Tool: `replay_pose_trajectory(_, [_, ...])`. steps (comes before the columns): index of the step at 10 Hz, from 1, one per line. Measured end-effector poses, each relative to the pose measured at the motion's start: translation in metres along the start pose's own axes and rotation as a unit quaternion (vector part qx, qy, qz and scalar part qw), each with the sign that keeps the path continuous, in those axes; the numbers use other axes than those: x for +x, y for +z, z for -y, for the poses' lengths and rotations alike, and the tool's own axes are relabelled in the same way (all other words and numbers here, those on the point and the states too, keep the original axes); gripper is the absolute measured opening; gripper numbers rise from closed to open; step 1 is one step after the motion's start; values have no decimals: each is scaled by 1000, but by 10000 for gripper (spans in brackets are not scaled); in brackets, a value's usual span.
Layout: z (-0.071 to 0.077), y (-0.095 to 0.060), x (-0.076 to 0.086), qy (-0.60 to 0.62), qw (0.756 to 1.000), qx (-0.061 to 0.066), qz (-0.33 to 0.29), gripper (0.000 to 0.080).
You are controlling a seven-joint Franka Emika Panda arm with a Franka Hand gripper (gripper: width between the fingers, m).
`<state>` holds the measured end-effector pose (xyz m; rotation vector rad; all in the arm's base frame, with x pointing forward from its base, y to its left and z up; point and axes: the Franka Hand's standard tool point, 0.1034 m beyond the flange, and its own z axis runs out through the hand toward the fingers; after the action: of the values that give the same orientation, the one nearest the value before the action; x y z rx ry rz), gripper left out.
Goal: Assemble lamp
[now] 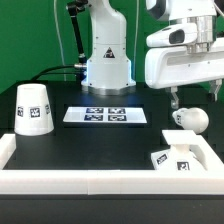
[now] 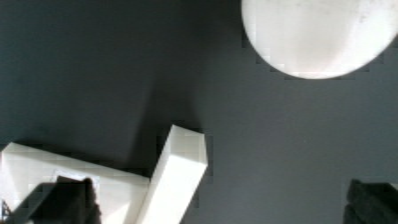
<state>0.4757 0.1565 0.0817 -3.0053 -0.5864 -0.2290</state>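
Note:
The round white bulb (image 1: 187,118) lies on the black table at the exterior view's right. It also shows in the wrist view (image 2: 320,35), apart from my fingers. The flat square base (image 1: 174,156) with its tags sits tilted in the front right corner. The tapered shade (image 1: 34,108) stands at the exterior view's left. My gripper (image 1: 176,101) hangs just above and beside the bulb. In the wrist view the gripper (image 2: 217,205) is open and empty, with its dark fingertips (image 2: 64,202) wide apart.
The marker board (image 1: 105,116) lies in the middle of the table before the arm's pedestal (image 1: 107,62). A white raised rim (image 1: 90,182) borders the table's front and sides. A white bar (image 2: 178,170) crosses the wrist view between my fingers.

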Motion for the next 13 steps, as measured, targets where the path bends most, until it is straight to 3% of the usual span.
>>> replay_pose_trajectory(2, [6,3,-6,-20,1000,-4,-19,698])
replay_pose_trajectory(3, [23,5,-14,-43,999,-1,-18,698])
replay_pose_trajectory(6, [48,11,-28,-50,999,3,-19,698])
replay_pose_trajectory(9, [48,14,-34,-49,999,5,-6,698])
replay_pose_trajectory(13, [50,16,-39,-47,989,23,136,698])
